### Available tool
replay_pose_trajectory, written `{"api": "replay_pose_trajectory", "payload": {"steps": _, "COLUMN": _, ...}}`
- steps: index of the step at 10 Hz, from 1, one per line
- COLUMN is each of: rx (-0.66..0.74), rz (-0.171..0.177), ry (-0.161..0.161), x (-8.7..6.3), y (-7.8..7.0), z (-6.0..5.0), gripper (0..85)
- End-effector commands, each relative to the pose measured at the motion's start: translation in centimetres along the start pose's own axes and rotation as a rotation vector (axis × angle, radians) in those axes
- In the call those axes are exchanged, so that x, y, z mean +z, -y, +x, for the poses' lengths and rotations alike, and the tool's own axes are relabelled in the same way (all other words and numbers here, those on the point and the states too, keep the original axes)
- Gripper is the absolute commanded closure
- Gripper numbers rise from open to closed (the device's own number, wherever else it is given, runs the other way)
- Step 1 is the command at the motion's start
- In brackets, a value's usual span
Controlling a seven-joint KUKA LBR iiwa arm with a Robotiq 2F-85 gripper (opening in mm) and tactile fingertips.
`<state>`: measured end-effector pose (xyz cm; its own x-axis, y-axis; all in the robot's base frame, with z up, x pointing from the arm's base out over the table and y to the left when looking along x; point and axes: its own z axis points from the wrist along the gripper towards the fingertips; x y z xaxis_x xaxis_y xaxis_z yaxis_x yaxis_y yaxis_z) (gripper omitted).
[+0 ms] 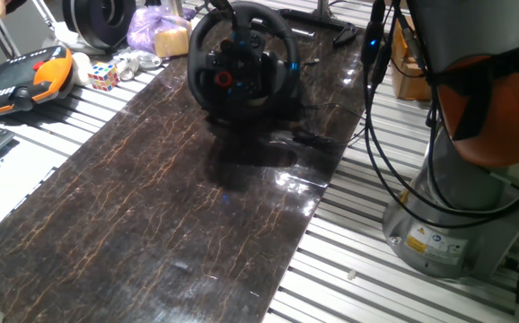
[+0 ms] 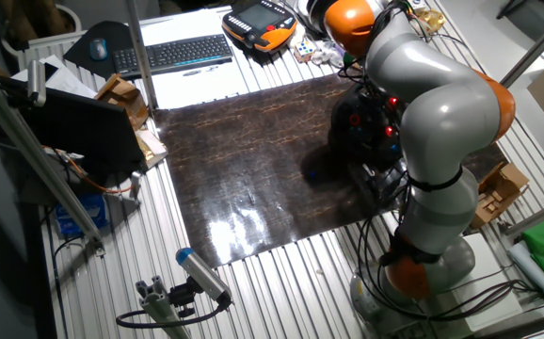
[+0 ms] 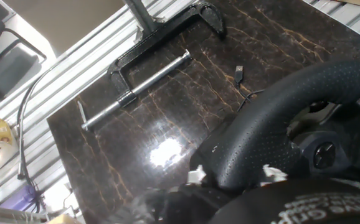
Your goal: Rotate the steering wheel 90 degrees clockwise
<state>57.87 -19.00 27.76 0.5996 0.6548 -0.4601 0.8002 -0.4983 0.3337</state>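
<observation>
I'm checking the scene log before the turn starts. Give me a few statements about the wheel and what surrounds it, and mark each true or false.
1. The steering wheel stands on the dark marble-patterned board. True.
2. A red round button shows on the wheel's hub. True.
3. A Rubik's cube lies on the dark board in front of the wheel. False: it lies off the board, on the slatted table beside the orange-and-black handheld pendant.
4. A black clamp with a metal bar lies on the board behind the wheel in the hand view. True.
5. The keyboard sits on the dark board. False: it sits beyond the board's edge.
</observation>
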Motion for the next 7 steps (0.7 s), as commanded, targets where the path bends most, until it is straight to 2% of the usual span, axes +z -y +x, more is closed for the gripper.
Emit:
{"api": "replay_pose_trajectory", "payload": {"steps": 1, "rx": 0.001, "rz": -0.001, "ry": -0.001, "x": -0.2, "y": -0.1, "z": 0.0, "gripper": 0.0}}
{"api": "replay_pose_trajectory", "payload": {"steps": 4, "rx": -0.01, "rz": 0.008, "ry": 0.015, "x": -1.2, "y": 0.2, "z": 0.4, "gripper": 0.0}}
{"api": "replay_pose_trajectory", "payload": {"steps": 6, "rx": -0.046, "rz": 0.033, "ry": -0.014, "x": -2.6, "y": 1.1, "z": 1.7, "gripper": 0.0}}
{"api": "replay_pose_trajectory", "payload": {"steps": 7, "rx": -0.063, "rz": 0.034, "ry": -0.032, "x": -3.2, "y": 1.9, "z": 2.4, "gripper": 0.0}}
